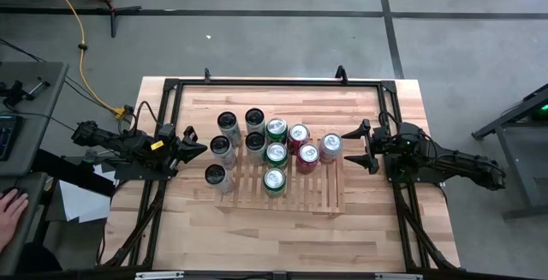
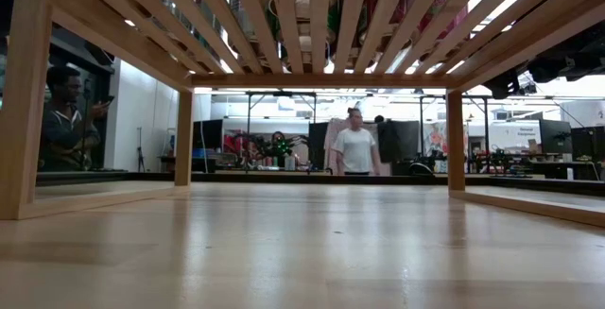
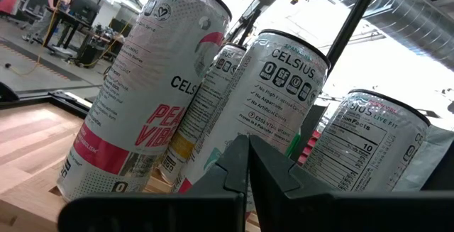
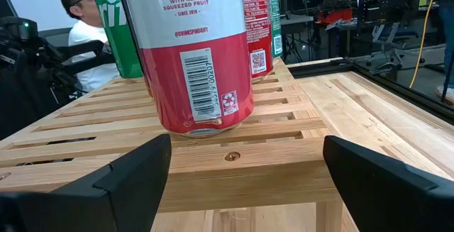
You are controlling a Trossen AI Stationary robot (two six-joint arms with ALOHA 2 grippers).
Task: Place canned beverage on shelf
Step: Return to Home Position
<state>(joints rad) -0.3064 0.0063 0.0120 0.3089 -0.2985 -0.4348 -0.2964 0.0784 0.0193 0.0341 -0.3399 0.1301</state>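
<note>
The slatted light-wood shelf (image 1: 300, 190) stands on the tabletop; the low view looks under its slats (image 2: 302, 35). Several cans stand on its far and left parts. A red-and-white can (image 1: 330, 146) stands near the shelf's right edge and fills the right wrist view (image 4: 195, 54). My right gripper (image 1: 358, 146) is open, level with that can, just to its right, its fingers (image 4: 135, 172) apart and clear of it. My left gripper (image 1: 197, 145) is shut at the shelf's left side, facing white Celsius cans (image 3: 284, 97), and touches nothing.
Green, red and white cans crowd the shelf's far half (image 1: 276, 153); its near slats are bare. A black frame (image 1: 274, 81) runs round the table. Bare tabletop lies at the near side (image 1: 282, 241). A person's hand (image 1: 10, 207) shows at the far left, off the table.
</note>
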